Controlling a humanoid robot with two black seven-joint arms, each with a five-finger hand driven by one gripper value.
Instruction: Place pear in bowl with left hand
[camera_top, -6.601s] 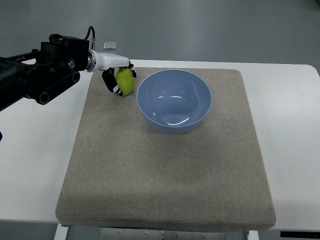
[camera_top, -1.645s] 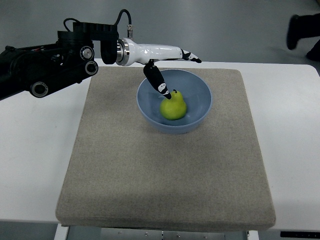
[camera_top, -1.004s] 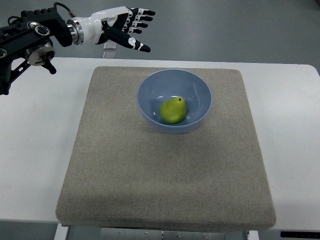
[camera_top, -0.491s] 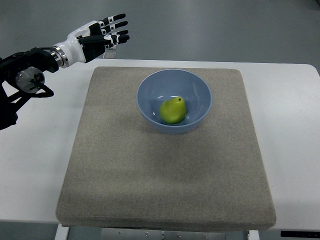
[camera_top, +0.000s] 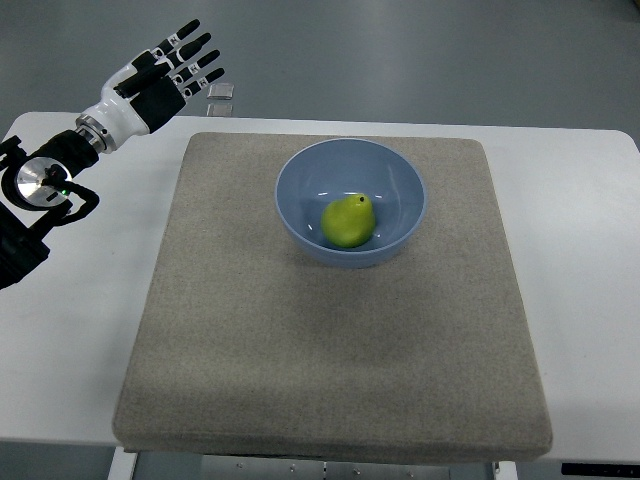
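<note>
Currently: white table (camera_top: 70, 330), grey mat (camera_top: 330, 350) on it, blue bowl (camera_top: 350, 165) near the mat's far edge. Left hand (camera_top: 155, 80) off the mat's far-left corner, fingers spread, empty. Green pear (camera_top: 348, 221) sits in the bowl.

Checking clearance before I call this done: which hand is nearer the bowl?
Left. The left hand is up at the table's far left corner, fingers spread, well clear of the bowl holding the pear. The right hand is out of view.
</note>
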